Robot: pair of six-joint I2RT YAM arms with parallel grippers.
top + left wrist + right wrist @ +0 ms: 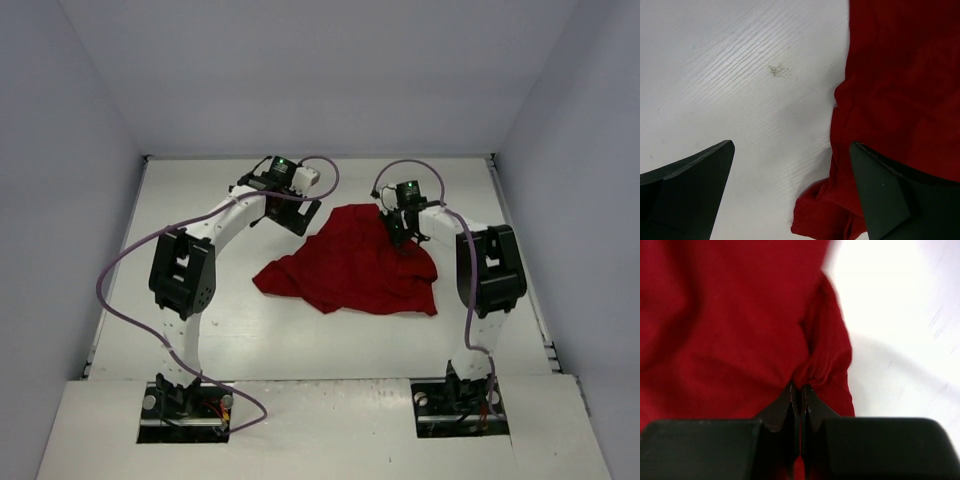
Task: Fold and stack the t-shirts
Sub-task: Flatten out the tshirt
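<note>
Near the middle of the white table (200, 210) lies the dark red t-shirt (350, 265), not folded but spread in a loose, wrinkled heap. One point of cloth reaches toward the left arm and the bulk of it sits closer to the right arm.

The right gripper (398, 232) is down at the far right edge of the shirt. In the right wrist view its two dark fingers (812, 407) are pressed together with almost no gap, and a small bunched fold of the red cloth is caught at their tips. The fabric puckers into creases that run toward the pinch. Bare table shows to the right of that fold.

The left gripper (295, 215) is at the far left corner of the shirt with its jaws spread wide and nothing between them. In the left wrist view one finger (690, 195) is over bare table. The other finger (890, 195) is over the shirt's rumpled edge, which lies loose and wrinkled on the table. Whether that finger actually touches the cloth is hard to tell from this angle. A small greyish smudge (777, 70) marks the table surface just beyond the open jaws.

A purple cable (130, 260) loops from each arm, and pale walls (320, 70) close in the table on three sides.
</note>
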